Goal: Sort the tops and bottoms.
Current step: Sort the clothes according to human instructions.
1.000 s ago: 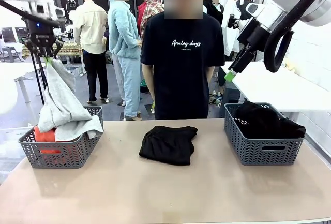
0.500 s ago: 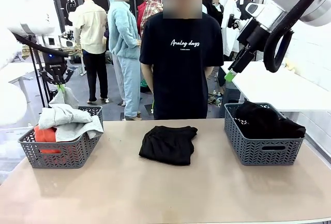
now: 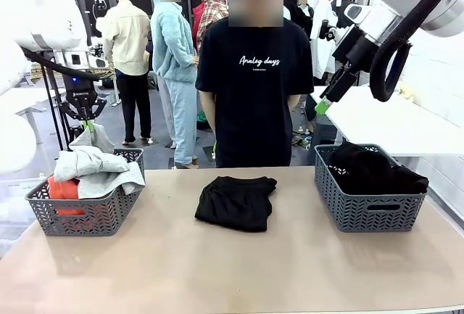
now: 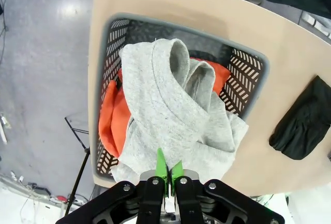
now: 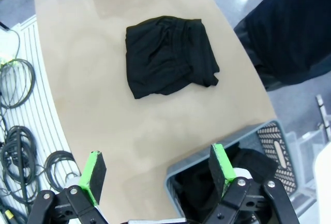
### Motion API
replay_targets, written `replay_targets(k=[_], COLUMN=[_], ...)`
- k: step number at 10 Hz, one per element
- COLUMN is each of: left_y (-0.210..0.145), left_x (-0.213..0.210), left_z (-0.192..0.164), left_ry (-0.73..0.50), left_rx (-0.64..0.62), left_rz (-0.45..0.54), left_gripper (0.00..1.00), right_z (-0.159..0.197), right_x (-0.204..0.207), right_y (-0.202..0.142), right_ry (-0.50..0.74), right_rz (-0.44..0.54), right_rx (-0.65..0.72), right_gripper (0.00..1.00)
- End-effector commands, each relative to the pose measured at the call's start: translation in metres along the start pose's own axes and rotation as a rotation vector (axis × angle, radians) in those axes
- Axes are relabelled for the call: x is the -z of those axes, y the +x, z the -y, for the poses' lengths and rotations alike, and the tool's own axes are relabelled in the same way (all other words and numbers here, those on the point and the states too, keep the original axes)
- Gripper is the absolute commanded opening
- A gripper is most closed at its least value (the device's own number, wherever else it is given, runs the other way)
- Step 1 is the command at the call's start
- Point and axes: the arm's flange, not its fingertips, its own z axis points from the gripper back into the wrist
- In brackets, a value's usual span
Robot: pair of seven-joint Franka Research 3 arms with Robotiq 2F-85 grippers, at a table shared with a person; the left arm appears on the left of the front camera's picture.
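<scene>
We pinch the grey sweatshirt [image 4: 165,110] in our left gripper [image 4: 168,162], bunched right beneath it atop the orange hoodie [image 4: 111,125] in the basket [image 4: 243,69], while our empty right gripper [image 5: 155,154] gapes wide with the black bottoms [image 5: 168,56] straight ahead, crosswise, nearer this arm.

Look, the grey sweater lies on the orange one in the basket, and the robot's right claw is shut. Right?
Not quite: the right claw is open, its jaws wide apart, as the right wrist view shows. The grey sweater does lie on the orange one in the basket.
</scene>
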Motion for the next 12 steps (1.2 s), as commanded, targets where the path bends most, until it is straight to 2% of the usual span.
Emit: replay_targets(k=[1,3,4,5,8,12], left_y=[-0.013,-0.052,-0.059,-0.059,-0.055,-0.061], left_x=[0.01,0.045,0.059,0.071,0.086,0.081], left_z=[0.012,0.029,0.027,0.018,-0.004,0.002], left_ry=[0.024,0.027,0.053,0.039,-0.003,-0.021], left_rx=[0.02,-0.004,-0.043,-0.075,-0.108,-0.086], left_rz=[-0.003,0.064,0.097,0.019,-0.045,-0.026], left_gripper=[0.0,0.0,0.0,0.0,0.0,0.0], right_z=[0.0,0.0,0.0,0.0,0.0,0.0], right_x=[0.0,0.0,0.0,0.0,0.0,0.0], right_y=[0.0,0.0,0.0,0.0,0.0,0.0], right_ry=[-0.001,-0.001,-0.001,-0.001,-0.001,-0.001], right_rz=[-0.007,-0.007,-0.007,-0.007,-0.007,-0.007], right_rx=[0.001,0.001,0.001,0.001,0.001,0.001], right_gripper=[1.0,1.0,1.0,1.0,1.0,1.0])
